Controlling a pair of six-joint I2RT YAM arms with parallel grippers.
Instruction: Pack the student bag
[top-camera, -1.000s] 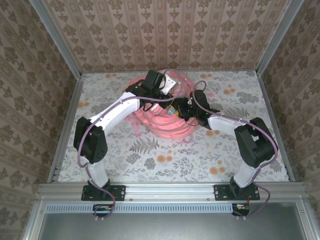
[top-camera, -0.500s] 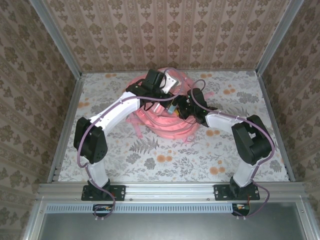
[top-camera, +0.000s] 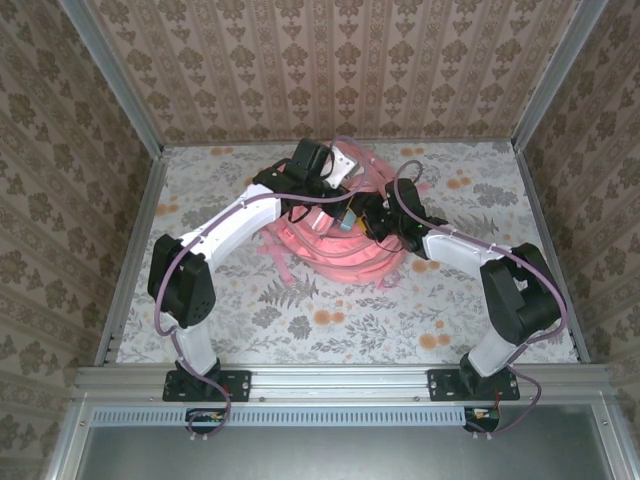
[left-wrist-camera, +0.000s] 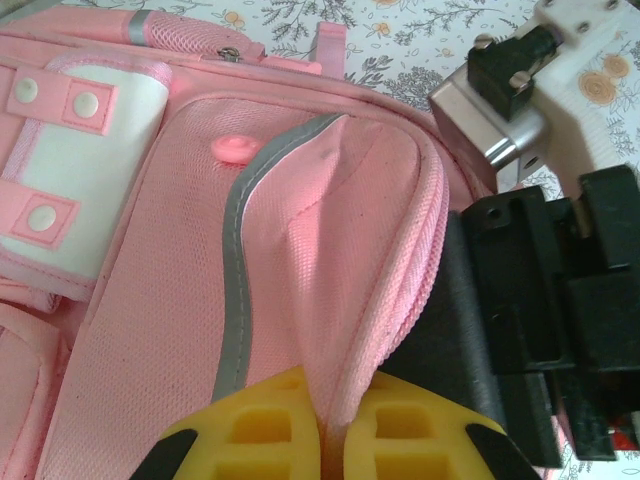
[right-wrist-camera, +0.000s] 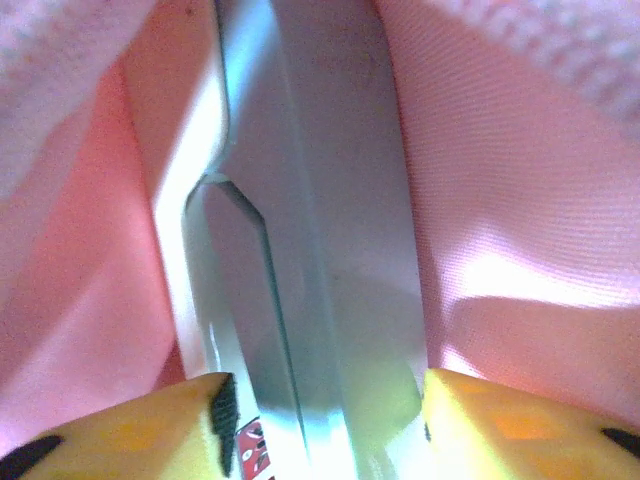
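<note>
The pink student bag (top-camera: 330, 258) lies on the floral table, its stripe and white patch in the left wrist view (left-wrist-camera: 300, 230). My left gripper (top-camera: 337, 203) (left-wrist-camera: 335, 405) is shut on the zip edge of the bag's opening and holds it up. My right gripper (top-camera: 368, 220) (right-wrist-camera: 325, 400) is inside the opening, between pink fabric walls (right-wrist-camera: 520, 200). A pale teal and white box (right-wrist-camera: 320, 250) with a red label fills the gap between its yellow fingers (right-wrist-camera: 500, 425). Whether they press on the box I cannot tell. Its black body (left-wrist-camera: 545, 280) sits right beside the held edge.
Patterned walls and metal posts close in the table on three sides. Pink straps (top-camera: 275, 255) trail from the bag toward the left front. Bare floral tabletop (top-camera: 330, 320) stretches between the bag and the arm bases.
The right arm opened its gripper wider inside the bag's opening, and its elbow swung out to the right. Left gripper and the held bag edge have stayed put.
</note>
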